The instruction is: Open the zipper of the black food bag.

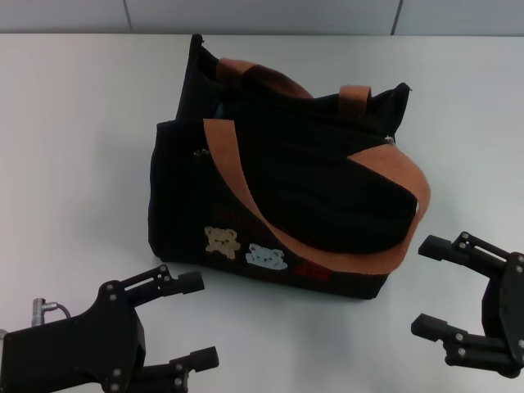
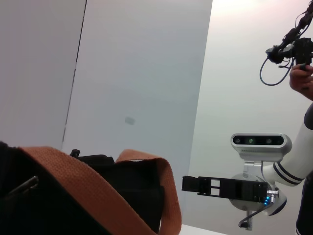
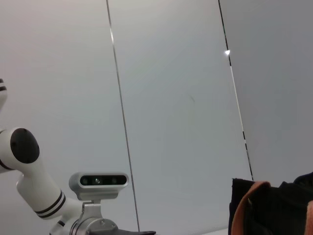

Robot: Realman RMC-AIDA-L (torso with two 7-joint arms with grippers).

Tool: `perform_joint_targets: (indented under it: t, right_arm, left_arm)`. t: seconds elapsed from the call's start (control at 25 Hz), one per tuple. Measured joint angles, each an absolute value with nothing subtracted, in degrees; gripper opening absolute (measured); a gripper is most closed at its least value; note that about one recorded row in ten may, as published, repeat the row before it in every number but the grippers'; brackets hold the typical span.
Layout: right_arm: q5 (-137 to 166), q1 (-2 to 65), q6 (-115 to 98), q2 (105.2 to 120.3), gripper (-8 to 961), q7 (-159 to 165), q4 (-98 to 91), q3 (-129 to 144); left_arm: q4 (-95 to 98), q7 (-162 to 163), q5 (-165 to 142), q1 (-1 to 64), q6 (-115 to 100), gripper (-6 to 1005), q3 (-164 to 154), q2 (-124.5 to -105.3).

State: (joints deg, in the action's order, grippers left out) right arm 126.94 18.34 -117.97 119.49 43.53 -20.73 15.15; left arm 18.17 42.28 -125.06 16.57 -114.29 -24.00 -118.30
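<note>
The black food bag (image 1: 327, 188) stands upright mid-table, its bear patches (image 1: 246, 250) facing me and two orange-brown handles (image 1: 246, 180) draped over its top and front. I cannot make out the zipper against the black fabric along the top rim. My left gripper (image 1: 192, 321) hovers open near the table's front, just in front of the bag's left corner. My right gripper (image 1: 422, 286) is open too, a little off the bag's right front corner. Neither touches the bag. The left wrist view shows the bag (image 2: 122, 196) and a handle (image 2: 88, 191) up close.
White tabletop (image 1: 74, 164) lies all around the bag, with a grey wall (image 1: 262, 15) behind it. In the left wrist view the right arm's wrist camera (image 2: 257, 140) shows, with a person's hand (image 2: 301, 78) holding a device farther off. A bag corner (image 3: 274, 210) shows in the right wrist view.
</note>
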Motion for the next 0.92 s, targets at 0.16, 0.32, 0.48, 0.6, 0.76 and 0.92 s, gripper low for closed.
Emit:
perform_joint_targets:
  t: [0.16, 0.32, 0.48, 0.6, 0.76, 0.92]
  right_arm:
    - [126.91, 18.84, -118.31, 119.47, 840, 43.54, -20.74, 15.17]
    - [126.88, 19.62, -118.81, 119.44, 840, 44.08, -20.74, 15.44]
    - [126.94, 20.35, -118.84, 119.37, 839, 44.74, -20.65, 15.58]
    - [126.99, 20.43, -118.86, 119.36, 839, 44.78, -20.6, 15.65]
    - [126.81, 20.03, -119.08, 119.29, 839, 44.83, -20.57, 15.21]
    - [126.81, 19.95, -119.05, 119.27, 839, 44.85, -20.56, 15.15]
  left_arm:
    - [18.2, 42.28, -124.77, 16.27, -114.27, 813, -23.73, -118.3]
    - [18.34, 42.22, -124.87, 15.68, -114.22, 813, -23.64, -118.24]
    - [18.39, 42.15, -124.84, 15.52, -114.19, 813, -23.63, -118.23]
    - [18.46, 41.81, -124.63, 15.3, -114.16, 813, -23.37, -118.31]
    - [18.41, 41.84, -124.56, 15.58, -114.16, 813, -22.9, -118.31]
    - [18.37, 41.45, -124.48, 15.76, -114.1, 813, -22.18, -118.36]
